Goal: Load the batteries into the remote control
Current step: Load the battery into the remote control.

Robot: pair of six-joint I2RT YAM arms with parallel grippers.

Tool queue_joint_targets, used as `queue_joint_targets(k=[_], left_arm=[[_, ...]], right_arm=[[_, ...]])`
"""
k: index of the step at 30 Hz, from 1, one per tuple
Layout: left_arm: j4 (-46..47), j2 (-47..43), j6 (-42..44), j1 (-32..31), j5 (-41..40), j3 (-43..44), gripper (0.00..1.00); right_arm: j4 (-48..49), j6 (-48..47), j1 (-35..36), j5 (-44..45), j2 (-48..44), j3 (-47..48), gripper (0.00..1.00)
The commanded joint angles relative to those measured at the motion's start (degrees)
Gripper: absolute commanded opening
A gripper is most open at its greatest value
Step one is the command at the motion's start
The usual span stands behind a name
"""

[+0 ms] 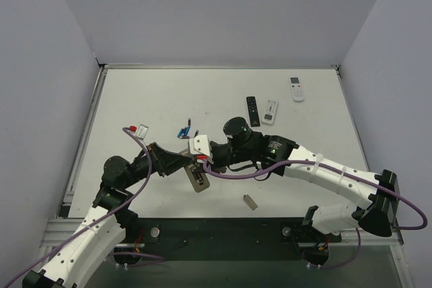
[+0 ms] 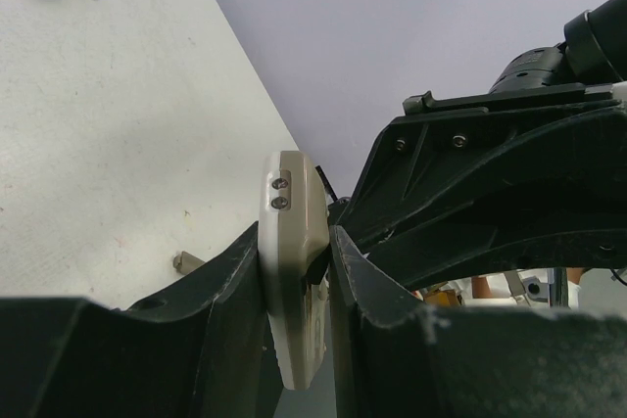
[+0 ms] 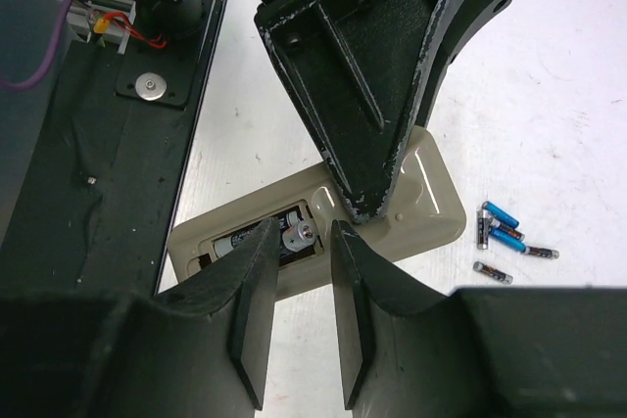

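Right wrist view: the right gripper has its jaws narrowly apart, straddling the end of a dark cylindrical battery in the recess of the oblong grey-tan-backed remote control, probably to seat it. The left gripper clamps the remote control's front and back faces to steady it. Spare blue and dark batteries lie near the remote control.

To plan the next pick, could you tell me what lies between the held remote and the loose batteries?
Only bare table separates the remote control from the loose batteries, per the right wrist view.
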Motion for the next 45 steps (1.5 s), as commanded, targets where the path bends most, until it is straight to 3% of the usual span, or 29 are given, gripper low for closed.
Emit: queue_joint_targets(k=[1,30,45], left_arm=[[2.47,-0.23,0.20,0.20,0.88,3.08,0.00],[16.96,-1.11,-12.27,0.46,-3.34,-0.96,0.00],[24.96,-1.64,-16.32,0.81,-5.18,-1.32,0.00]], right_arm=[[0.62,-0.69,-0.07,-2.86,0.45,2.60,0.24],[-1.14,-1.48,-0.33,-2.33,-1.13,-3.82,0.15],[-1.49,0.27,-0.85,-0.40,-1.22,-8.39,0.05]])
